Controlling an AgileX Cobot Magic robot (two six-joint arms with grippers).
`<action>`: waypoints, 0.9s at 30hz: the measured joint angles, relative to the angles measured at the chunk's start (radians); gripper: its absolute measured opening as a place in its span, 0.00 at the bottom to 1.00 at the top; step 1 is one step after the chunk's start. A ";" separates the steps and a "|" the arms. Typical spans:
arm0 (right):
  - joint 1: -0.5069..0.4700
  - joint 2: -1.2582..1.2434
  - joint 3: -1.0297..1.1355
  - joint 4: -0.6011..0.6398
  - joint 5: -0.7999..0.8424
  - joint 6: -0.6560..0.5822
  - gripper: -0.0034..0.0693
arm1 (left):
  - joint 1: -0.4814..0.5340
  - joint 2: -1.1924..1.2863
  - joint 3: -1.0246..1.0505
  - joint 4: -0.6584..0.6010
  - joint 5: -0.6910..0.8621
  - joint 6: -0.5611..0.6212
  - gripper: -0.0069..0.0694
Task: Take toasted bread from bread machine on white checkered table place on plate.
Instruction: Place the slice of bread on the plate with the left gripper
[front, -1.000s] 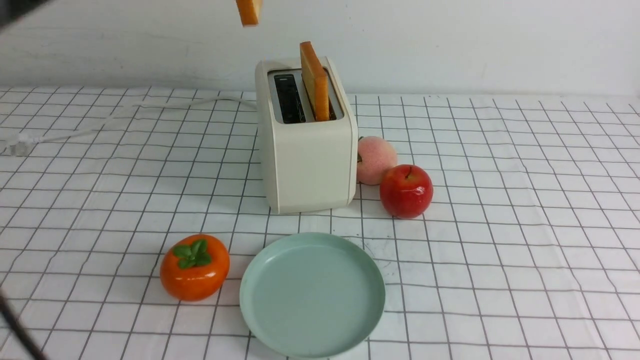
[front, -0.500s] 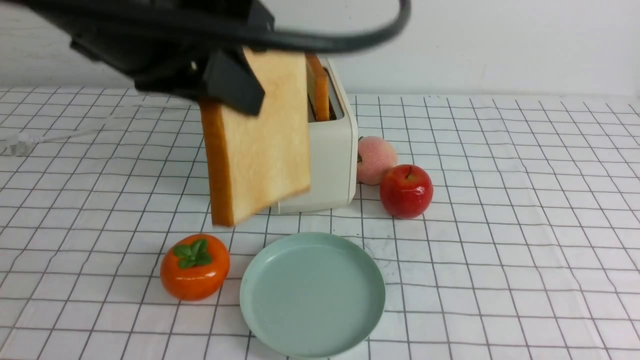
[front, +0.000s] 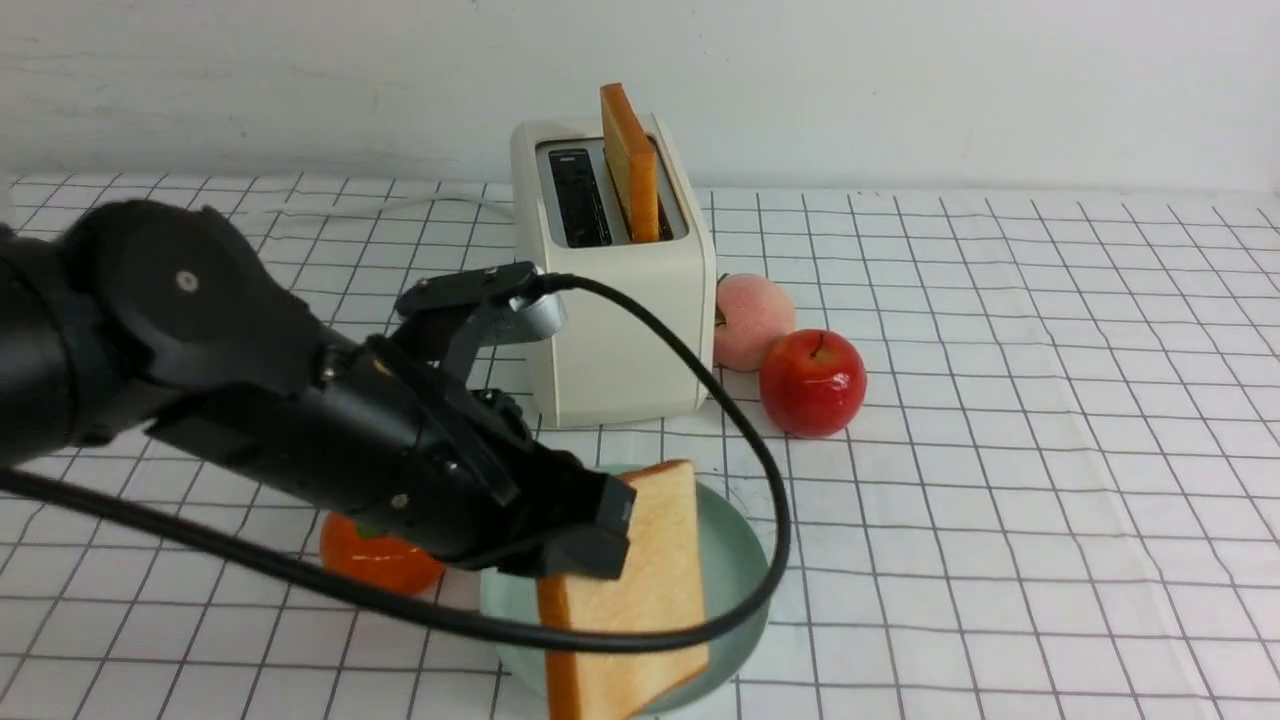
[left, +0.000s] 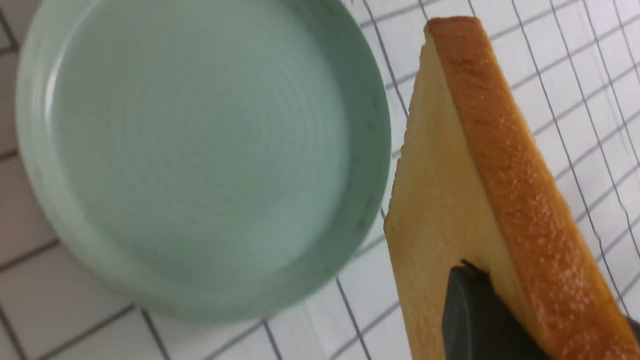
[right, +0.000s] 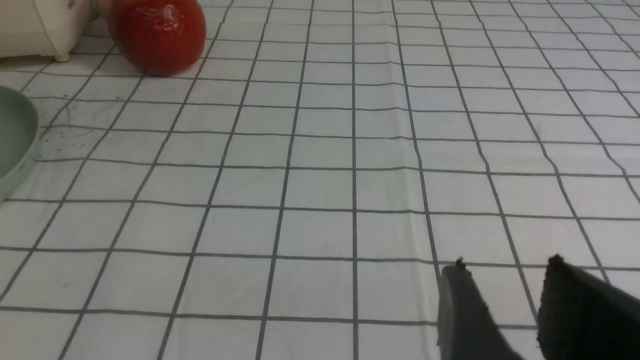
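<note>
Checkered table (front: 1000, 450), toast (front: 655, 550) gripped, right tool (right: 507, 260) wrist-only

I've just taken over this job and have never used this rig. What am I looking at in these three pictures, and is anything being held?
This is a two-armed robot at a table. The wide picture comes from a camera between its arms, looking forward. The other two come from a camera on each wrist, looking past the fingers.

On the white checkered table are a cream toaster with one bread slice upright in a slot, a peach and a red apple beside it, an orange persimmon-like fruit, and a green plate.

The left gripper is shut on a second bread slice, held tilted at the plate and not yet lying on it. Its wrist picture shows that slice close up. The right gripper is open and empty, above the cloth.
</note>
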 joint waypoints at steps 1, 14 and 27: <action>0.000 0.000 0.000 0.000 0.000 0.000 0.38 | 0.000 0.021 0.001 -0.042 -0.029 0.035 0.22; 0.000 0.000 0.000 0.000 0.000 0.000 0.38 | 0.000 0.152 0.005 -0.216 -0.214 0.196 0.22; 0.000 0.000 0.000 0.000 0.000 0.000 0.38 | 0.001 0.193 0.006 -0.218 -0.218 0.196 0.23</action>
